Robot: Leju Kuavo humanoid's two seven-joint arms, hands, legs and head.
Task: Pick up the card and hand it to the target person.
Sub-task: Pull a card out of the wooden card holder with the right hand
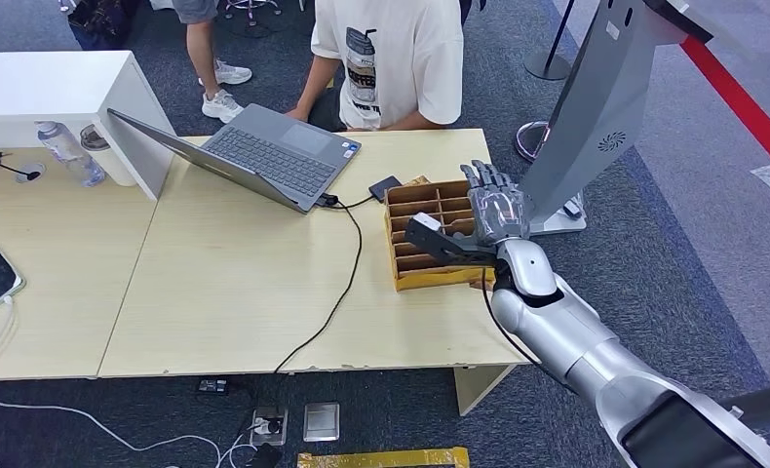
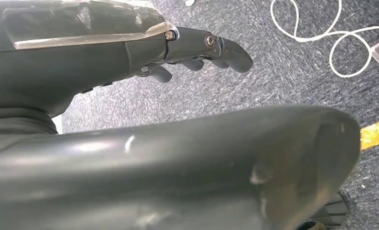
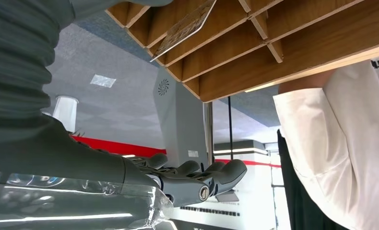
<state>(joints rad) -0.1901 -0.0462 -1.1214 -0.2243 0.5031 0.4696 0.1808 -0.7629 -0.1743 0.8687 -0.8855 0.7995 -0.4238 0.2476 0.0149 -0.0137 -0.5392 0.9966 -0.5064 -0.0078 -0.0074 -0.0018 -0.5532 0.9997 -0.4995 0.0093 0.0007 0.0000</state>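
While right hand (image 1: 495, 210) hovers over wooden tray (image 1: 412, 276); fingers spread.

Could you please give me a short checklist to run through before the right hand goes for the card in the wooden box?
1. Right hand free, fingers apart: ok.
2. Right hand above the wooden divided box: ok.
3. Card located, leaning in a compartment in the right wrist view: ok.
4. Hand in contact with the card: not ok, no touch visible.
5. Person in the white T-shirt at the table's far side to receive it: ok.
6. Left hand out of the way, above the carpet: ok.
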